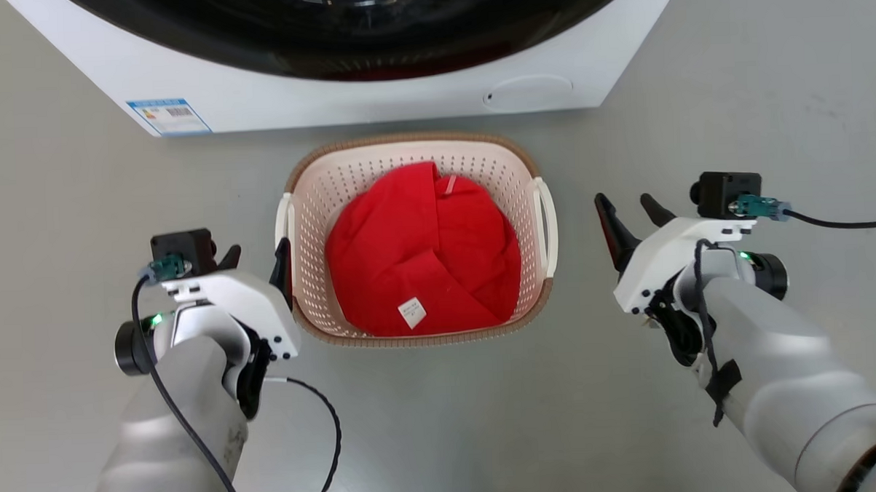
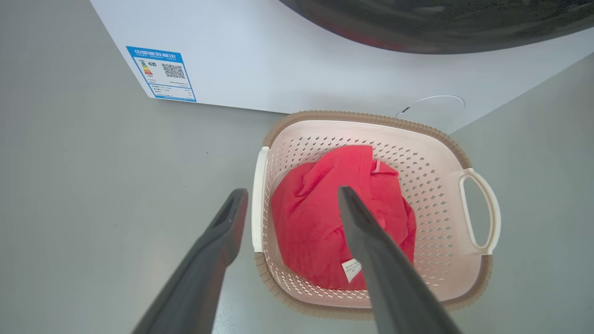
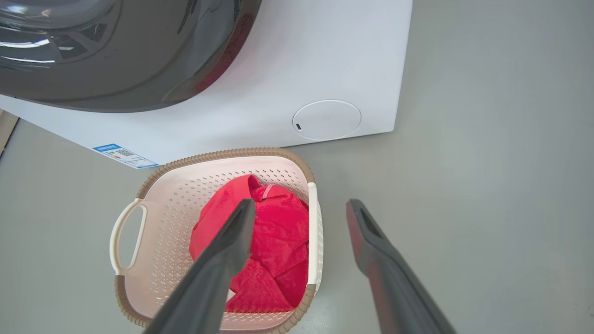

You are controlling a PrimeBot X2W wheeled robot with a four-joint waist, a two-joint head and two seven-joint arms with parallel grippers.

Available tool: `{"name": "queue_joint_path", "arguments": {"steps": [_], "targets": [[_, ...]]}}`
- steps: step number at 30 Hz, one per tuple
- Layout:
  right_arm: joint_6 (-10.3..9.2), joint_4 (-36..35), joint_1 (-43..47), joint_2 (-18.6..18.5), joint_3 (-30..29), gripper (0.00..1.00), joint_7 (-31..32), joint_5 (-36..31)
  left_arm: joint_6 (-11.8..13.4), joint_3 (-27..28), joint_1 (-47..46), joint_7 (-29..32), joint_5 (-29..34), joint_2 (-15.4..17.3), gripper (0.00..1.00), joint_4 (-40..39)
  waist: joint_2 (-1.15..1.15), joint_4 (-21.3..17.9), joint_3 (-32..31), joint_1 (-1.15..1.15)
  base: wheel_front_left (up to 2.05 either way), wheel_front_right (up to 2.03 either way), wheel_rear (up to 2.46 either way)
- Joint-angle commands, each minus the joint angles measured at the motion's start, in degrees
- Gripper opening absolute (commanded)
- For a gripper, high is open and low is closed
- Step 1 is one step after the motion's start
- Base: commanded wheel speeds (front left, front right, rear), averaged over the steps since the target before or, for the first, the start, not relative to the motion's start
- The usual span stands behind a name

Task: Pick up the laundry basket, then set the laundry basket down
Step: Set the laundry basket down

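The laundry basket [image 1: 412, 140] sat on the floor [image 1: 444, 420] close before the washing machine [image 1: 331, 97], holding a red garment [image 1: 424, 254]. It looked like light, stiff plastic, and its 2 loop handles [image 1: 549, 227] seemed the best holds. The left gripper [image 1: 258, 251], spread, hung beside one handle. The right gripper [image 1: 624, 199], also spread, stood apart from the other.

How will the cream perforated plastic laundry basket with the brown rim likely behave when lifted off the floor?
The cream perforated plastic laundry basket probably stays stiff: its moulded walls hold their shape. It is likely light, holding just crumpled red cloth. Lifted by one white loop handle alone, it may tip.
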Motion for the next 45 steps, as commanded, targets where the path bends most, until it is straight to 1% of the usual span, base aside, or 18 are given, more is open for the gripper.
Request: {"name": "queue_joint_path", "arguments": {"steps": [1,7,13,18,23,24,30,35,40,45], "targets": [[0.41,-0.02,2.86,-0.08,-0.35,1.0,-0.78,-0.68,0.51,1.57,1.45,-0.6,0.55,2.0,1.0,-1.42,0.0,0.21,-1.46,0.0,0.0,0.0,0.0],[0.41,-0.51,5.0,-0.73,-3.2,1.0,-0.79,-3.31,0.86,2.84,4.71,-0.6,2.04,1.9,1.0,-4.68,0.0,0.55,-5.13,0.0,0.0,0.0,0.0],[0.41,-3.07,8.37,-1.95,-7.57,1.0,-0.79,-7.14,1.19,4.52,8.77,-0.61,3.87,1.82,1.0,-8.87,0.0,0.78,-9.79,0.0,0.0,0.0,0.0],[0.41,-6.95,12.02,-3.45,-12.85,1.0,-0.79,-12.13,1.7,6.51,12.99,-0.61,5.37,1.66,1.0,-13.13,0.0,0.96,-13.67,0.0,0.0,0.0,0.0],[0.41,-11.42,16.22,-4.79,-19.86,1.0,-0.79,-18.63,2.44,8.69,17.34,-0.61,7.4,1.33,1.0,-18.71,0.0,1.4,-16.23,0.0,0.0,0.0,0.0],[0.41,-11.42,16.22,-4.79,-19.86,1.0,-0.79,-18.63,2.44,8.69,17.34,-0.61,7.4,1.33,1.0,-18.71,0.0,1.4,-16.23,0.0,0.0,0.0,0.0],[0.41,-18.54,22.11,-4.94,-29.36,1.0,-0.8,-27.38,2.97,11.29,22.14,-0.61,9.9,0.94,1.0,-25.06,0.0,1.76,-18.66,0.0,0.0,0.0,0.0],[0.41,-25.92,28.62,-3.7,-37.15,1.0,-0.8,-34.67,3.13,13.29,26.32,-0.61,12.4,0.25,1.0,-30.84,0.0,2.11,-20.86,0.0,0.0,0.0,0.0],[0.41,-32.97,34.34,-2.31,-42.74,1.0,-0.8,-41.2,3.45,15.8,30.25,-0.61,14.42,-0.47,1.0,-36.51,0.0,2.34,-22.25,0.0,0.0,0.0,0.0],[0.41,-39.93,38.67,-1.18,-47.4,1.0,-0.8,-45.97,3.26,18.01,33.28,-0.61,16.79,-1.31,1.0,-42.42,0.0,2.61,-22.91,0.0,0.0,0.0,0.0]]}}
